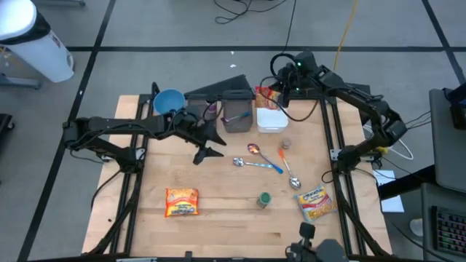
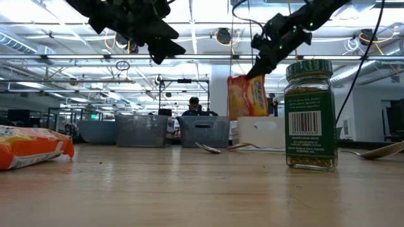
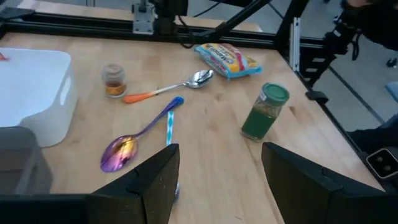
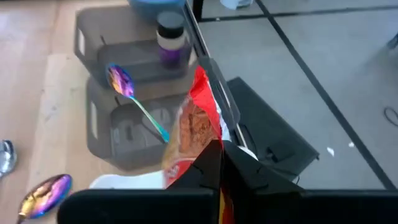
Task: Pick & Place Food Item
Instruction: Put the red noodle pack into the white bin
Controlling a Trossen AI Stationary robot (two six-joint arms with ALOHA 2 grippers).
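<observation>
No word or brand can be read anywhere. The green-lidded spice jar (image 2: 308,114) carries a dark green label with a barcode and lines of small print too fine to make out. The printed noodle packets (image 1: 182,201) on the tabletop show lettering, but it is illegible.

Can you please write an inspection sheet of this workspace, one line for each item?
Surface: wooden table, bare in places.
Job's things: snack packet hanging from the right tool above the white bin; orange packet and yellow packet lying flat.
Clutter: green spice jar, small jar, spoons, grey bins, blue bowl.
Grippers: right tool shut on the snack packet; left tool open, empty, raised above the table.
Cables: several on the floor behind the table.
Surroundings: a person far behind.
</observation>
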